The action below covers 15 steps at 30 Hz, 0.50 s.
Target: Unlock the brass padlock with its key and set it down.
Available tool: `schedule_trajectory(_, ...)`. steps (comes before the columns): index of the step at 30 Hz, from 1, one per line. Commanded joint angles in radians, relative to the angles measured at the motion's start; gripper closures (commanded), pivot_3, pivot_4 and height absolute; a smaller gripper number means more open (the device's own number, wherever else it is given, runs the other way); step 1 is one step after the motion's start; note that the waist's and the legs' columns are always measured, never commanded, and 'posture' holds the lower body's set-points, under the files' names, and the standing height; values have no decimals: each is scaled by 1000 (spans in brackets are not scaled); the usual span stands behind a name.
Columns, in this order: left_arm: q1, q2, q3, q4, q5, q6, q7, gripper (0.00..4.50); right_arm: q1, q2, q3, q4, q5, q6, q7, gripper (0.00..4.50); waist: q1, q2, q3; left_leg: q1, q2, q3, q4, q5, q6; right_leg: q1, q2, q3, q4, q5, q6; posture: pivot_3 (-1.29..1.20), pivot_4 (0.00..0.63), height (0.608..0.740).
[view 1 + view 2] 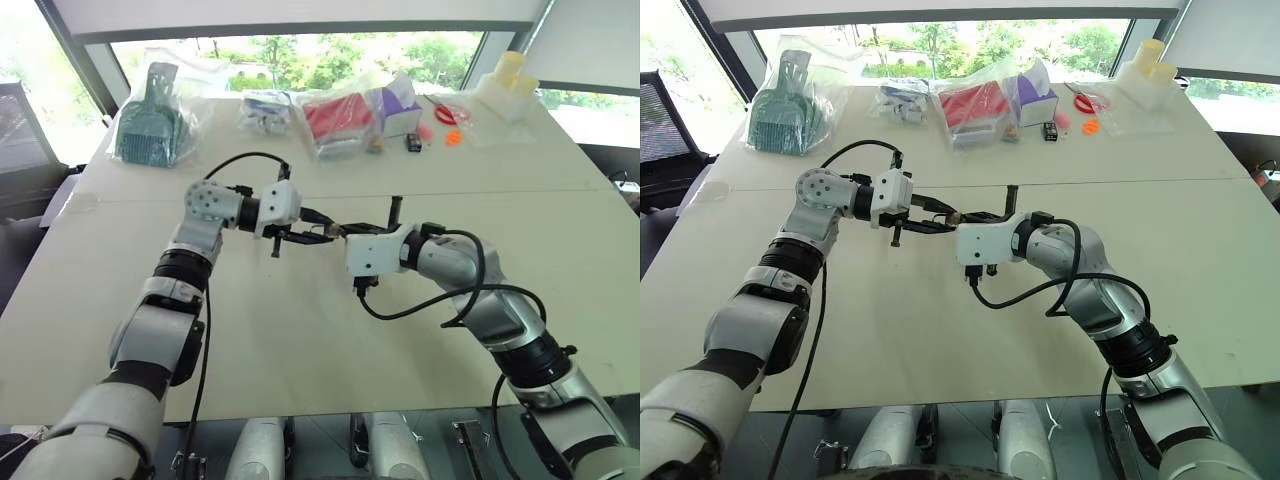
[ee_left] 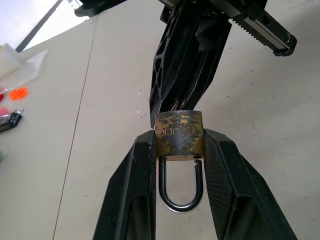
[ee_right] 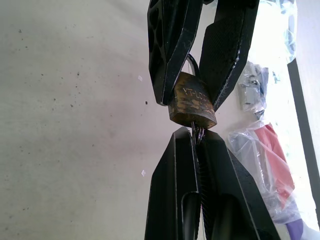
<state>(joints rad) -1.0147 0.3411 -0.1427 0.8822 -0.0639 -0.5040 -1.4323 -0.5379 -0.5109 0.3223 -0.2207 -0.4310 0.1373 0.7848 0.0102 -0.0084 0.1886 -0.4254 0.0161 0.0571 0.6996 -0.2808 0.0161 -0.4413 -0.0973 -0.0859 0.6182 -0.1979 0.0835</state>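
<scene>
Clamping brass padlock [image 2: 179, 131] between left gripper [image 1: 318, 234] tips; pinching key [image 3: 196, 131] in right gripper [image 2: 175, 102], pushed into lock's base. Unlocking step: next, twist without slipping.

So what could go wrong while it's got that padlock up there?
The left gripper pinches the padlock only by its narrow sides above the table, so twisting the key might spin it loose and drop it. The right gripper holds the key just at its tips; it could slip or bend.
</scene>
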Motion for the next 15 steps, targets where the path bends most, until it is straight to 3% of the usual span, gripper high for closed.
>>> schedule_trajectory(1,-41,-36,-9,-44,27,-245,89,3757,8,74,32,-98,107,112,76,4432,1,0,0,0,0,0,0,0,0,0,0,0,0,0,0,0,150,740)
schedule_trajectory(4,-53,-34,-25,-18,66,-377,117,3757,4,93,22,-122,138,208,111,4432,3,0,0,0,0,0,0,0,0,0,0,0,0,0,0,0,150,740)
schedule_trajectory(10,-65,-35,-32,16,64,-413,140,3757,-15,99,18,-146,160,266,123,4432,2,0,0,0,0,0,0,0,0,0,0,0,0,0,0,0,150,740)
schedule_trajectory(13,-64,-40,-15,23,35,-296,137,3757,-32,54,43,-116,90,129,83,4432,3,0,0,0,0,0,0,0,0,0,0,0,0,0,0,0,150,740)
schedule_trajectory(15,-57,-51,9,3,-20,-109,108,3757,-40,8,64,-70,23,-5,36,4432,3,0,0,0,0,0,0,0,0,1,0,0,0,0,0,0,150,740)
